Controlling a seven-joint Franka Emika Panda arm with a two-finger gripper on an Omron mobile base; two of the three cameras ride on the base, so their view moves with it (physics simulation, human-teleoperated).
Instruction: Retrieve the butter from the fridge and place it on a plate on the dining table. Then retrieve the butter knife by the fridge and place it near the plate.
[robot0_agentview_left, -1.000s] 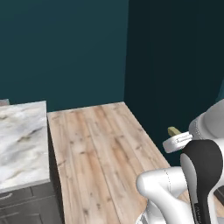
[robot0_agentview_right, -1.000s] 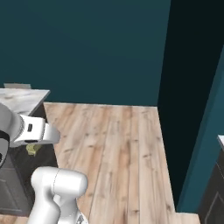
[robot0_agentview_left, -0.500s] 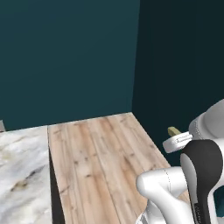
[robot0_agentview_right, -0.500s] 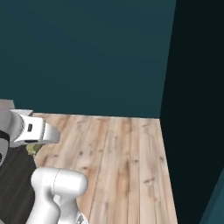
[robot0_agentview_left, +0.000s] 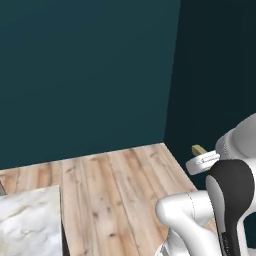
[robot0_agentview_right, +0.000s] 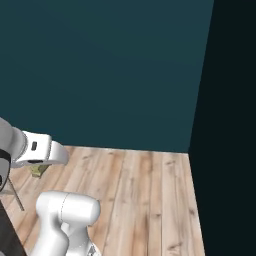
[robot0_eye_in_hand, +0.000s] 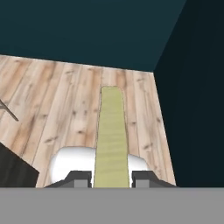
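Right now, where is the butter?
The butter is clamped in the gripper in the hand view, pointing out over the wood floor toward the teal wall.

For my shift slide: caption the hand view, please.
Butter stick clamped between the jaws, pointing out over the wooden floor toward a dark teal wall.

I am seeing the butter (robot0_agentview_left: 198, 150) poking out beyond the arm's white wrist, above wooden floor (robot0_agentview_left: 115, 190), with a marbled tabletop (robot0_agentview_left: 27, 225) corner at lower left.
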